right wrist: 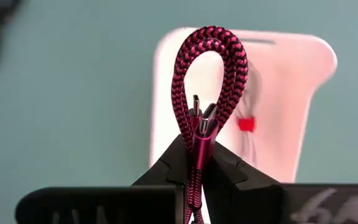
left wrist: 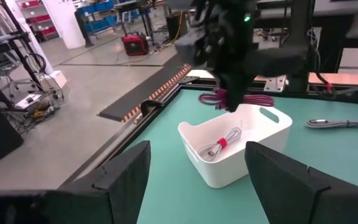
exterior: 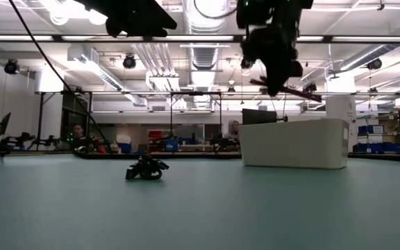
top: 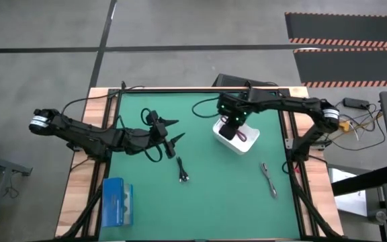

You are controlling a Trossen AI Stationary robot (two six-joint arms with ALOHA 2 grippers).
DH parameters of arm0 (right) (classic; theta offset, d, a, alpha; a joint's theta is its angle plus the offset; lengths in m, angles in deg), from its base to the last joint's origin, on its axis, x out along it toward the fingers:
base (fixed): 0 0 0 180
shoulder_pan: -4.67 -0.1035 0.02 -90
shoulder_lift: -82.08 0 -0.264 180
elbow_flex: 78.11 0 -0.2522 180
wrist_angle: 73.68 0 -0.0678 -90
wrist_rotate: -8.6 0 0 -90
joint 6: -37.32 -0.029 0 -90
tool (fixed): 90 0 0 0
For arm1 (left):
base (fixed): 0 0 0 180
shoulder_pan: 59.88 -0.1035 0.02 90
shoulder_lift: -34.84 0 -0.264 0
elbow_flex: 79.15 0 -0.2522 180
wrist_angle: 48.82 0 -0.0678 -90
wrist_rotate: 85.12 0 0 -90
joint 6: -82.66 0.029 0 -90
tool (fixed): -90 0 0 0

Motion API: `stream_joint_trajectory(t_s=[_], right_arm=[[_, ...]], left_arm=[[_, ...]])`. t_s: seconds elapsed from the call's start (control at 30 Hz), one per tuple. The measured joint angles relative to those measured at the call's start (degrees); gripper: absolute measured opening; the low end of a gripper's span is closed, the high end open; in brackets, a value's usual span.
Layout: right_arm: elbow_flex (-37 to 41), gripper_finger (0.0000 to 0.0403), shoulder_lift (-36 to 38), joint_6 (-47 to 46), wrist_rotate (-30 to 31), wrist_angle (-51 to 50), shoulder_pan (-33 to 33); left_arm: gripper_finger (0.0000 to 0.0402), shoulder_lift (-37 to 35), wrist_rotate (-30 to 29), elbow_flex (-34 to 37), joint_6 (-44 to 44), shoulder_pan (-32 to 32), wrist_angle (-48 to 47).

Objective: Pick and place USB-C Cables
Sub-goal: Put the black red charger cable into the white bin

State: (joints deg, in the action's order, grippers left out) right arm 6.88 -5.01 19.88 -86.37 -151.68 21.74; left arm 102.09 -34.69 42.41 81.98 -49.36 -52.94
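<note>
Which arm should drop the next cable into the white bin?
Right. Its tool is shut on the braided magenta-red cable, directly above the white plastic bin. The left tool hangs open and empty, away from the bin.

Green-topped table [top: 207,202] had a white bin [top: 237,138], black cable [top: 183,171], grey cable [top: 268,179] and blue box [top: 117,202] on it.

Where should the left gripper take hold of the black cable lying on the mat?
Grip the black cable across its middle, coming straight down. It lies flat as a narrow bundle with bare mat all round, so the open left gripper can straddle it across its length.
</note>
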Motion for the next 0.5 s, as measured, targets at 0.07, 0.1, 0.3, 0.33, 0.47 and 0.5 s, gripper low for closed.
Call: stream_joint_trajectory(t_s=[0.07,0.1,0.3,0.33,0.47,0.5], right_arm=[[0.0,0.0018,-1.25,0.04,-0.43,-0.75,1.49],[0.0,0.0018,-1.89,0.21,-1.25,-0.86,2.18],[0.0,0.0018,-6.03,0.52,-5.55,-1.27,5.08],[0.0,0.0018,-6.63,0.71,-5.55,-1.39,5.31],[0.0,0.0018,-8.98,1.56,-5.56,-1.54,5.82],[0.0,0.0018,-9.53,1.71,-5.55,-1.54,5.84]], left_arm=[[0.0246,0.0,0.0,0.0,0.0,0.0,0.02],[0.0246,0.0,0.0,0.0,0.0,0.0,0.02],[0.0246,0.0,0.0,0.0,0.0,0.04,0.02],[0.0246,0.0,0.0,0.0,0.0,0.04,-0.05],[0.0246,0.0,0.02,0.0,0.0,0.04,-0.15],[0.0246,0.0,0.02,0.0,0.0,0.04,-0.23]])
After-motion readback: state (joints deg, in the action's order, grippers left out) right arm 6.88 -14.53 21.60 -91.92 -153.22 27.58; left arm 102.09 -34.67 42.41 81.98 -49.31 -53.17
